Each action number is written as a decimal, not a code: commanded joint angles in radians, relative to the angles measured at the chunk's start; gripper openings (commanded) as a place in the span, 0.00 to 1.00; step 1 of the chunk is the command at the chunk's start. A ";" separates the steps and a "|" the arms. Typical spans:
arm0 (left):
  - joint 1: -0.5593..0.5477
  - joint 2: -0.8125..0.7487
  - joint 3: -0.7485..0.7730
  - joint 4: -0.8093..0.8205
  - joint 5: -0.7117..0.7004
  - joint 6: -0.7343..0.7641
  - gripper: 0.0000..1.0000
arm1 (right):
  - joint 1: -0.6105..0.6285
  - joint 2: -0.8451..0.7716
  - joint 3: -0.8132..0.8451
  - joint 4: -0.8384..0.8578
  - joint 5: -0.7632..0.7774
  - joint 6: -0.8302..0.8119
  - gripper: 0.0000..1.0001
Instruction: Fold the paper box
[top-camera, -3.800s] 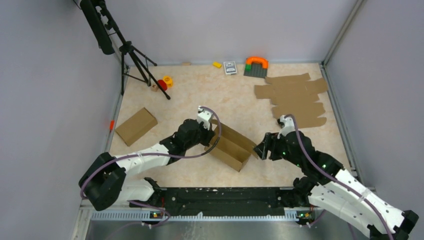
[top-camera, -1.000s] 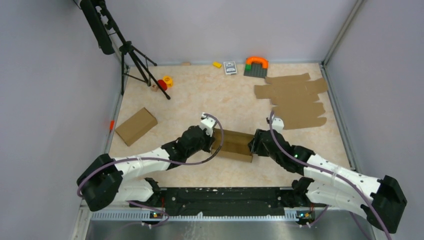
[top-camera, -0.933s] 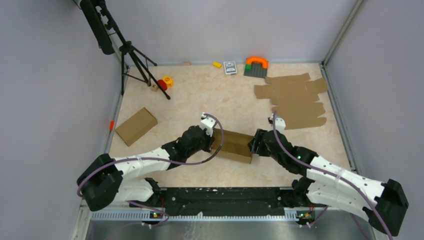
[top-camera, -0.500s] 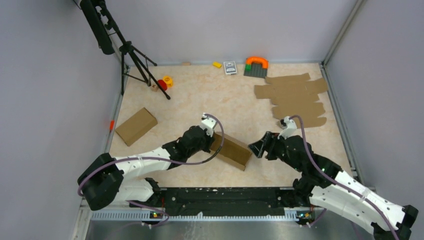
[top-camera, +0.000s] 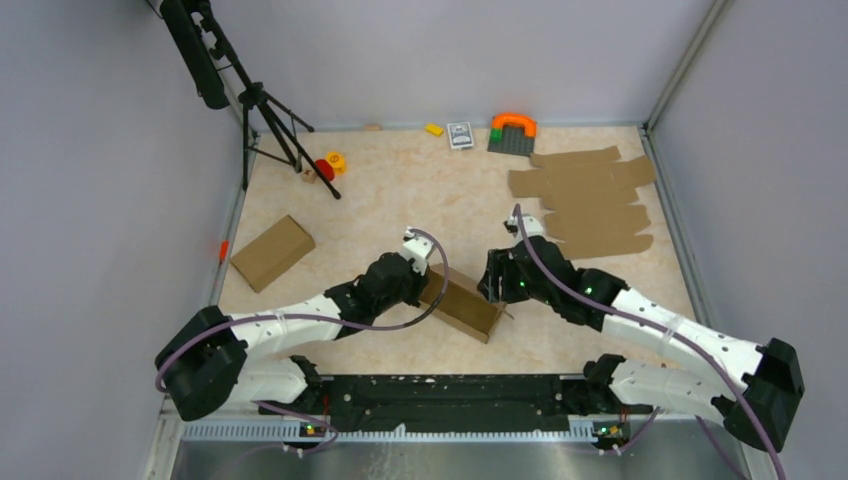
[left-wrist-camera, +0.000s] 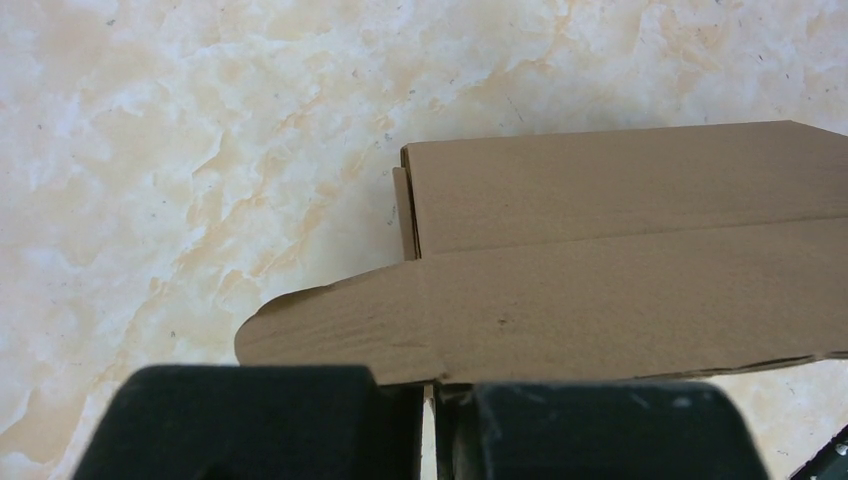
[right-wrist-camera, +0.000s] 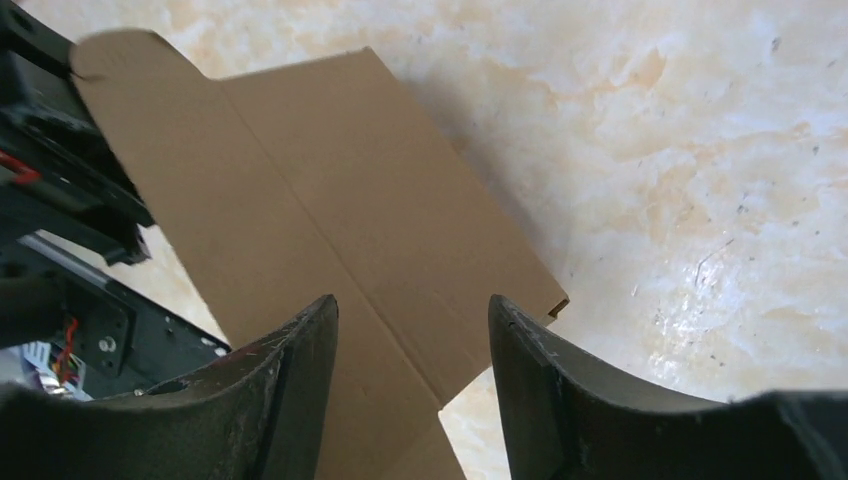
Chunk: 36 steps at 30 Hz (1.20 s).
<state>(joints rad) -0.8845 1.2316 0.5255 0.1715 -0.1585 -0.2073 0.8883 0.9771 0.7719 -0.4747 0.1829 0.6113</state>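
The right jaws have swung in over the paper box (top-camera: 463, 304) on the counter (top-camera: 400, 200), standing apart above its panel; the left jaws stay clamped on its flap. We should press slowly along the crease.

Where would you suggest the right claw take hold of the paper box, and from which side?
Probably the free right end of the paper box, from the right: the left claw pinches a flap at the other end, and the open right claw hovers over that thin panel, easy to pinch.
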 joint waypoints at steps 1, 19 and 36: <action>-0.004 -0.010 0.018 0.002 0.008 -0.002 0.04 | 0.008 0.035 -0.024 0.088 -0.075 -0.026 0.54; -0.004 -0.152 0.051 -0.295 0.007 -0.236 0.53 | 0.010 0.150 -0.102 0.196 -0.163 -0.057 0.43; -0.002 -0.293 -0.167 -0.263 0.048 -0.576 0.00 | 0.006 0.255 -0.033 0.280 -0.178 -0.066 0.48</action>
<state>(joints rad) -0.8852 0.8967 0.3878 -0.1989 -0.1425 -0.7101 0.8883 1.2293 0.6903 -0.2657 0.0128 0.5484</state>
